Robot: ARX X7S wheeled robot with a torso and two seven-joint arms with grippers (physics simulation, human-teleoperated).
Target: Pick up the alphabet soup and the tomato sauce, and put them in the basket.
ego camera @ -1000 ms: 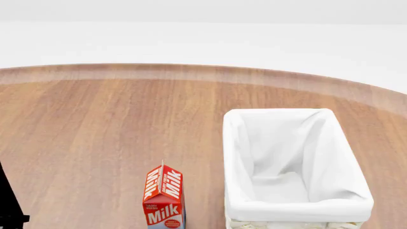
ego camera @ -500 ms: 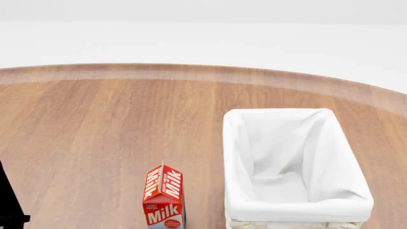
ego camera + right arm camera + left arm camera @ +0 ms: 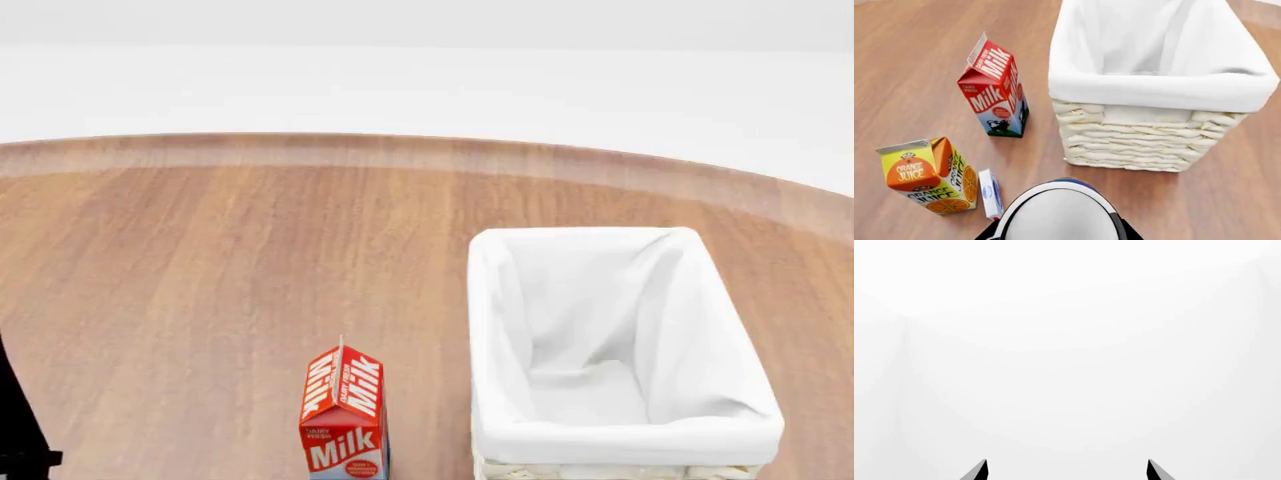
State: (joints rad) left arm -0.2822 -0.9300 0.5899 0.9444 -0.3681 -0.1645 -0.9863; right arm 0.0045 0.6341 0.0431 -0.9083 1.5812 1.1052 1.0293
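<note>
In the right wrist view the alphabet soup [image 3: 1061, 212] fills the near edge, showing its pale silvery top and a thin blue rim. My right gripper [image 3: 1059, 235] is shut on it, dark jaws hugging both sides, and holds it above the wood in front of the basket [image 3: 1154, 90]. The cream wicker basket [image 3: 627, 435] with its white liner stands empty at the head view's right. My left gripper [image 3: 1067, 471] is open, its two tips wide apart before a blank white background. The tomato sauce is out of view.
A red milk carton [image 3: 994, 87] stands upright left of the basket, also in the head view [image 3: 344, 415]. An orange juice carton [image 3: 927, 175] and a small white box [image 3: 990, 192] stand closer in. A dark piece of my left arm [image 3: 16, 420] shows at the edge.
</note>
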